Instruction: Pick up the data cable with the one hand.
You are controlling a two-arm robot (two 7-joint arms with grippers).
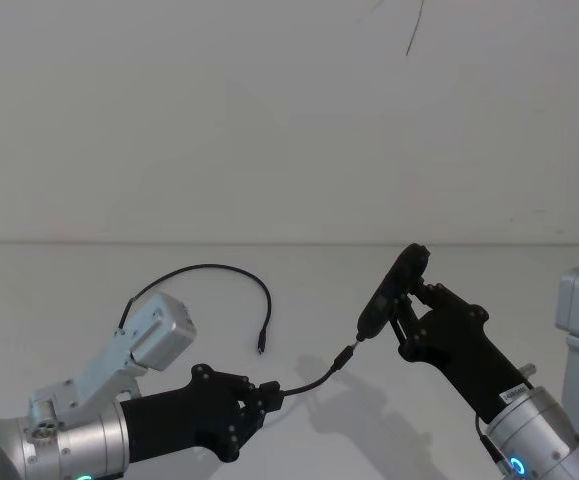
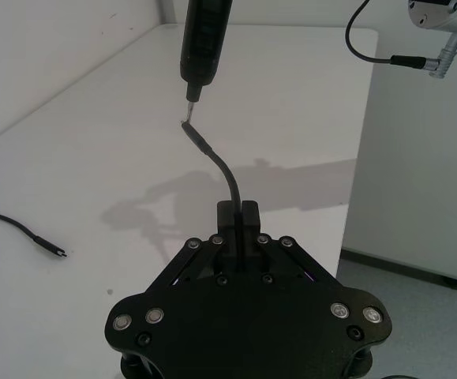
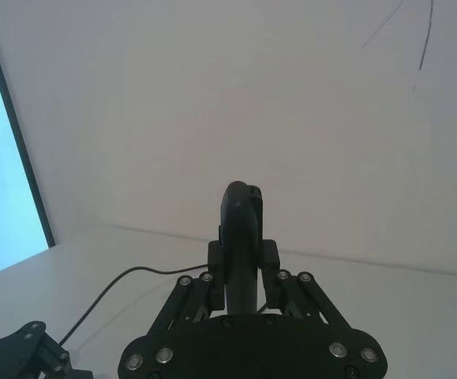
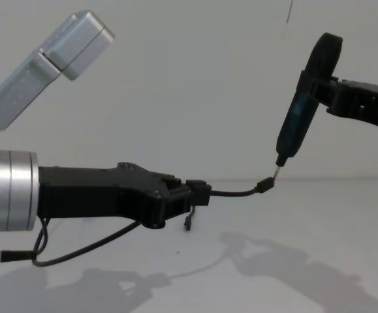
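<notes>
Cable gripped in our left hand, its plug raised to the pen-like tool.

From the head, we see our left hand (image 1: 269, 396) clamped on the data cable (image 1: 314, 381) above the white surface (image 1: 299, 290), its plug touching the tip of the pen-like tool (image 1: 393, 289) gripped in our right hand (image 1: 409, 310). At our left wrist, the cable (image 2: 222, 167) arcs out of the fingers (image 2: 226, 217). From the chest, the cable's (image 4: 237, 192) other end lies on the surface behind our left hand (image 4: 198, 189).
</notes>
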